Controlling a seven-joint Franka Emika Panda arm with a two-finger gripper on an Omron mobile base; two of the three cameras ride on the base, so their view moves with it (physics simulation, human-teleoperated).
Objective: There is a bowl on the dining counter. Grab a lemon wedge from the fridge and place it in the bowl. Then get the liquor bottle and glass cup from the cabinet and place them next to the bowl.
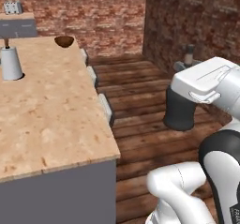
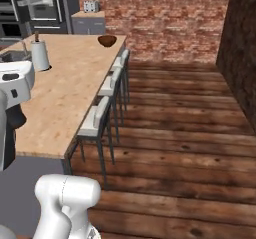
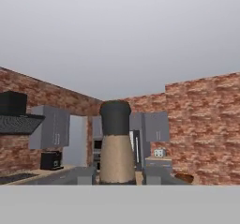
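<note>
The pincer (image 3: 115, 178) was clenched on the liquor bottle (image 3: 115, 145), whose tan body and dark cap rose upright between the finger tips in the hand view, the hand carried high and level above the floor. In the left base view the bowl (image 1: 64, 41) sat at about eleven o'clock, at the far end of the dining surface (image 1: 56, 120); the right base view put it at about eleven o'clock too, beyond the row of stools (image 2: 102, 113). A paper towel roll (image 1: 10, 63) stood on the same surface, well apart from the bowl. The step in hand seemed to be carrying the bottle to the bowl. Doing it well called for keeping the bottle upright, approaching along the stool side, and lowering it just beside the bowl without nudging it. Whether the lemon wedge already lay in the bowl was too small to tell.
</note>
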